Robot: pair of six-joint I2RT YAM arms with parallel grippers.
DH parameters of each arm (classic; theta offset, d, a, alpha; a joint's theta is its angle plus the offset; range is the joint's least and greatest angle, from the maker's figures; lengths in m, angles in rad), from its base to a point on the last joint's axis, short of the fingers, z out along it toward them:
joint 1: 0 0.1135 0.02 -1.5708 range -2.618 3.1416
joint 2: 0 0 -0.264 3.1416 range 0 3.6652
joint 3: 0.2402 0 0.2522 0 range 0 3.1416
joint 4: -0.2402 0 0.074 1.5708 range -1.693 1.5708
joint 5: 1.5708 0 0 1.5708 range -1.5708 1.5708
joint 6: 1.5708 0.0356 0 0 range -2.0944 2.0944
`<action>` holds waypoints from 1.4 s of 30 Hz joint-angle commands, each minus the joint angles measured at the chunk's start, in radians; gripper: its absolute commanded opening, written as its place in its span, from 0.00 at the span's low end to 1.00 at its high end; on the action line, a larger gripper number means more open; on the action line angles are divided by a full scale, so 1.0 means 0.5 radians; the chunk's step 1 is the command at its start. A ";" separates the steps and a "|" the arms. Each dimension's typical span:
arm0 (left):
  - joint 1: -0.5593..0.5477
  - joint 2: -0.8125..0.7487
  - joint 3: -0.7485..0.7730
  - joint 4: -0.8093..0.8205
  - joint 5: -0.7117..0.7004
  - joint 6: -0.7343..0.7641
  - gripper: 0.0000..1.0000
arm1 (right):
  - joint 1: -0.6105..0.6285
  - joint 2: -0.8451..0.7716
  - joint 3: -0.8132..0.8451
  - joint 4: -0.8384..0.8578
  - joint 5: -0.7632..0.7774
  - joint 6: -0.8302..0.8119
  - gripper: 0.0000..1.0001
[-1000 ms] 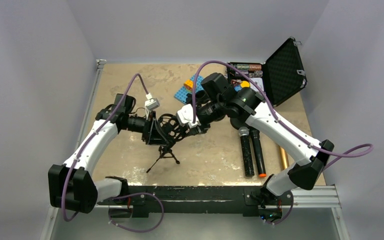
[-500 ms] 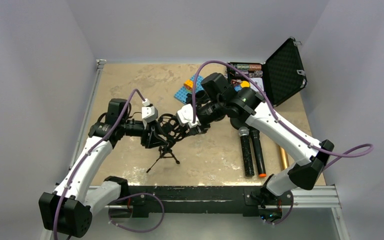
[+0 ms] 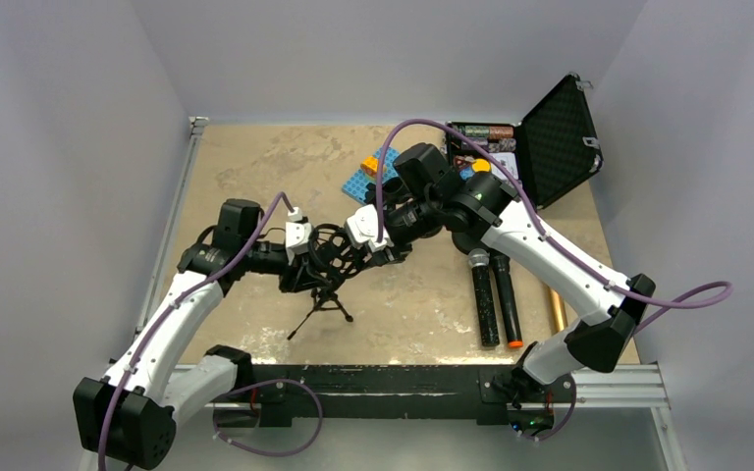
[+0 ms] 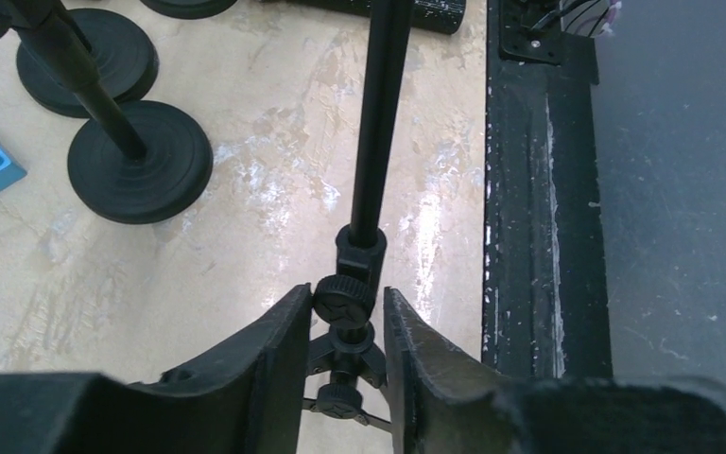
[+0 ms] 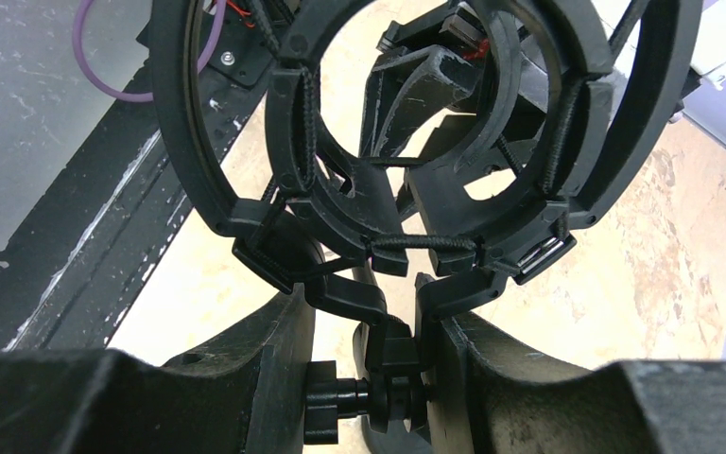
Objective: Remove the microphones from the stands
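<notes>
From above, the small tripod stand [image 3: 320, 306] is at the centre of the table [image 3: 255, 167], with its shock mount [image 3: 331, 245] on top. The left gripper [image 3: 301, 273] comes from the left and the right gripper [image 3: 351, 259] from the right. Compared with a second ago, the left gripper has turned in place at the stem, while the right arm has not moved. Two microphones [image 3: 482, 294] lie side by side on the table at the right of centre, well apart from the stand.

In the left wrist view, the left gripper [image 4: 345, 299] has narrowed around the knob [image 4: 343, 301] at the bottom centre of the frame. One finger [image 4: 284, 340] touches the knob; whether the other presses it I cannot tell. I read this as bracing the stand.

In the right wrist view, the right gripper [image 5: 364, 307] is clamped on the swivel joint [image 5: 392, 374] under the shock mount [image 5: 236, 227]. The ring looks empty (the other gripper is visible through it), so I judge that the microphone is already out; which of the two lying ones it was, I cannot tell.
</notes>
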 commanded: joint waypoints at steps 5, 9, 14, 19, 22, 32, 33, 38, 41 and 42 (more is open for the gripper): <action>-0.017 0.009 0.028 0.145 0.035 -0.172 0.15 | 0.007 0.011 0.077 0.111 0.116 -0.095 0.15; -0.015 0.000 0.055 0.334 0.047 -0.814 0.00 | 0.022 -0.033 0.071 0.159 0.172 -0.149 0.14; -0.002 0.160 0.143 0.485 0.033 -1.681 0.00 | 0.038 -0.136 0.016 0.315 0.206 -0.212 0.11; 0.061 0.580 0.406 0.231 0.147 -1.903 0.00 | 0.072 -0.162 -0.028 0.360 0.257 -0.378 0.10; 0.110 0.745 0.373 0.457 0.407 -2.304 0.00 | 0.075 -0.164 -0.045 0.366 0.259 -0.445 0.09; 0.172 0.817 0.320 0.615 0.596 -2.612 0.48 | 0.076 -0.161 -0.090 0.415 0.208 -0.396 0.07; 0.187 0.774 0.391 0.402 0.514 -2.414 0.54 | 0.073 -0.161 -0.092 0.427 0.208 -0.383 0.07; 0.223 0.484 0.595 -0.146 0.064 -1.511 0.64 | 0.054 -0.161 -0.093 0.500 0.217 -0.296 0.05; 0.235 0.143 0.340 0.111 -0.135 -1.210 0.66 | 0.029 -0.150 -0.093 0.526 0.153 -0.189 0.05; 0.235 0.073 0.233 0.176 -0.210 -1.093 0.67 | 0.019 -0.148 -0.096 0.533 0.119 -0.160 0.05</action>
